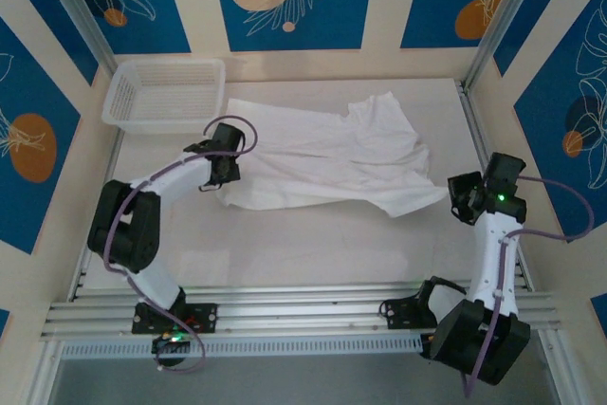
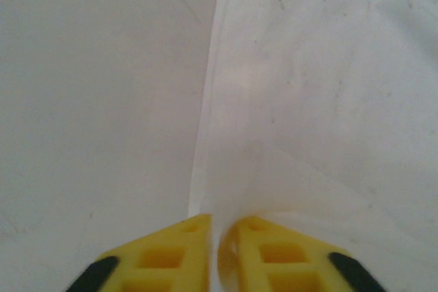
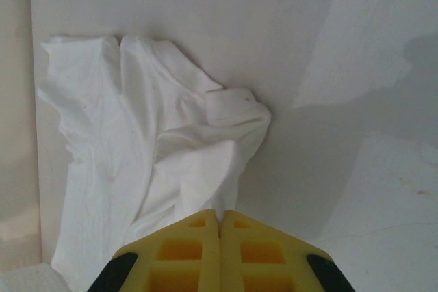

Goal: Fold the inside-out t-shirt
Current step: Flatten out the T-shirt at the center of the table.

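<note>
The inside-out t-shirt [image 1: 332,158], plain white and creased, lies spread across the far half of the table. My left gripper [image 1: 226,175] sits at its near left edge. In the left wrist view the yellow fingertips [image 2: 222,223] stand close together with the hem of the t-shirt [image 2: 321,100] just beyond the narrow gap. My right gripper [image 1: 457,198] holds the near right corner. In the right wrist view its jaws [image 3: 220,215] are shut on a drawn-up point of the t-shirt [image 3: 150,155], which bunches away to the left.
A white mesh basket [image 1: 166,92] stands at the far left corner, just beyond the shirt. Bare white table [image 1: 313,244] runs between the shirt and the arm bases. Aluminium posts and patterned walls close in the sides and back.
</note>
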